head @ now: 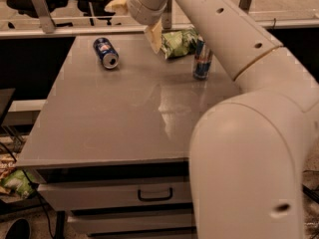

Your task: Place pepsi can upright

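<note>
Grey table [124, 123] is filling the middle of the frame, with drawers below it and a rail and chairs behind.

Your gripper [133, 26] is hanging over the back edge of the table, at the upper centre of the frame. Its jaws are standing spread: one pale finger [115, 5] is pointing left and the other [154, 36] is pointing down toward the tabletop. Nothing is sitting between them.

Just below and to the left of the jaws, the pepsi can [106, 53] is lying on its side in the upper left part of the table, apart from the gripper. Its long axis is running from the upper left to the lower right, and its silver end is facing the lower right. That slant is what your next move is hinging on. As I am judging it, you will be needing to go left and down, and to turn the jaws across the can's body rather than along it.

Right of the lower finger, a green bag [179, 42] is resting at the back of the table. Beside the bag, a slim can [202, 59] is standing upright, well apart from the pepsi can. Your arm is sweeping in from the lower right and covering that side of the frame.
</note>
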`<state>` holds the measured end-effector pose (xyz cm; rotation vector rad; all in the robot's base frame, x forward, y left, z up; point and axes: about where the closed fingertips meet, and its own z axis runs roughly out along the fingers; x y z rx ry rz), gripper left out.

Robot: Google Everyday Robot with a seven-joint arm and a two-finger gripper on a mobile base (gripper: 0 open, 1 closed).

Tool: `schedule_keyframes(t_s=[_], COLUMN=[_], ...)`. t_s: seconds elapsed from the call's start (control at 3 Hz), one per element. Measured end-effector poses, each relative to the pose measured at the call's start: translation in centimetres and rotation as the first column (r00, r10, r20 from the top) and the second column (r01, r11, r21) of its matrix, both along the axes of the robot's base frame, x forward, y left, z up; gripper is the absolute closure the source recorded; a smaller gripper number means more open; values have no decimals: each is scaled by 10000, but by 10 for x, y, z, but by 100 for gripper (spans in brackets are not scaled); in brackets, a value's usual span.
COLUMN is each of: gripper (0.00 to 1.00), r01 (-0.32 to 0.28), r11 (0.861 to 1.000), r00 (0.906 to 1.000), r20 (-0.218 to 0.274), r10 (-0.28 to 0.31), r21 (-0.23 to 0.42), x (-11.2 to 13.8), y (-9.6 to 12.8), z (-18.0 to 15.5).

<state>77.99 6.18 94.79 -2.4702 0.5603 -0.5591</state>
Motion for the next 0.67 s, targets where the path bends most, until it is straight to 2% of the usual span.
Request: schedule_keyframes(t_s=[0.33, 0.67], gripper=[0, 0], r01=[-802, -1617], r11=[9958, 9827], r00=[9966, 9865], r20=[-222, -430], r10=[792, 1583], r21=[-449, -909], x=[10, 11], y=[16, 35], z=[-13, -24])
